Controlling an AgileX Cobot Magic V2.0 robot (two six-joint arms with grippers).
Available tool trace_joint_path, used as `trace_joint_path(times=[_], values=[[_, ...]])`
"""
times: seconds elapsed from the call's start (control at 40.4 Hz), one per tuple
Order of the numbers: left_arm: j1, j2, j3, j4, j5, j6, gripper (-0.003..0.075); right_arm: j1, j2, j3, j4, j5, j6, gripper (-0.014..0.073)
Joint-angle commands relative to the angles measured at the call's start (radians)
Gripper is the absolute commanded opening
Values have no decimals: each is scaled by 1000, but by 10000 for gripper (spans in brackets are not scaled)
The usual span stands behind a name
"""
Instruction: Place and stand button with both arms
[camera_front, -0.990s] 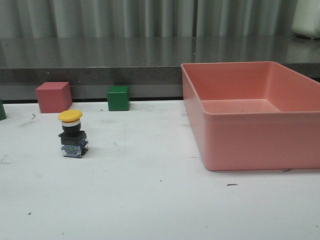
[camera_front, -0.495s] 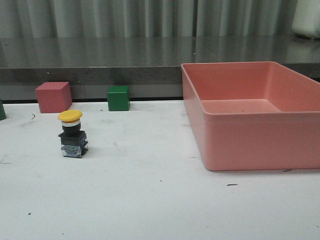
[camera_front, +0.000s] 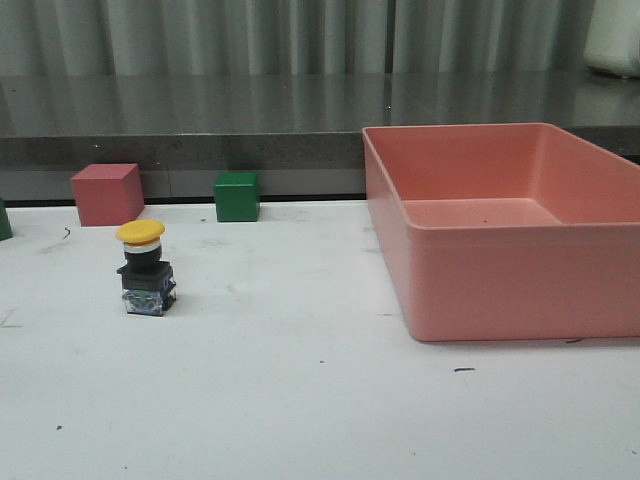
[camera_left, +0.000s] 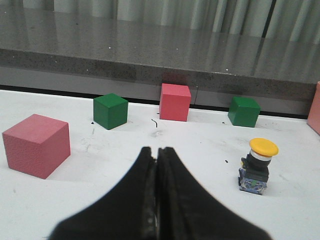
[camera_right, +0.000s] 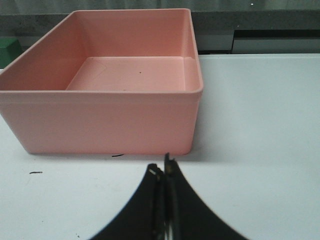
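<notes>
Your button (camera_front: 144, 268) already stood upright on the desk (camera_front: 300, 400), at about five o'clock from the red cube (camera_front: 107, 194). Your left tool (camera_left: 158, 165) and right tool (camera_right: 165, 172) were both closed and empty, so little seemed left.

pink bin (camera_front: 500, 270) | red cube (camera_front: 107, 194) | green cube (camera_front: 237, 196) | white table (camera_front: 300, 400)

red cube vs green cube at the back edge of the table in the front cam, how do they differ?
Colour: the red cube is pinkish red, the green cube dark green.
Size: the red cube looks larger than the green cube.
Position: the red cube sits further left, almost straight behind the button; the green cube sits nearer the pink bin.
Shared: both rest flat on the white table, apart, untouched.
</notes>
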Motion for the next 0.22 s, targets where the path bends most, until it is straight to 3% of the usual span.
trace_joint_path(times=[0.0, 0.198], values=[[1, -21, 16, -6, -88, -8, -20, -5, -18, -4, 0, -74, -5, -61], [1, -21, 16, -6, -88, -8, -20, -5, -18, -4, 0, -74, -5, -61]])
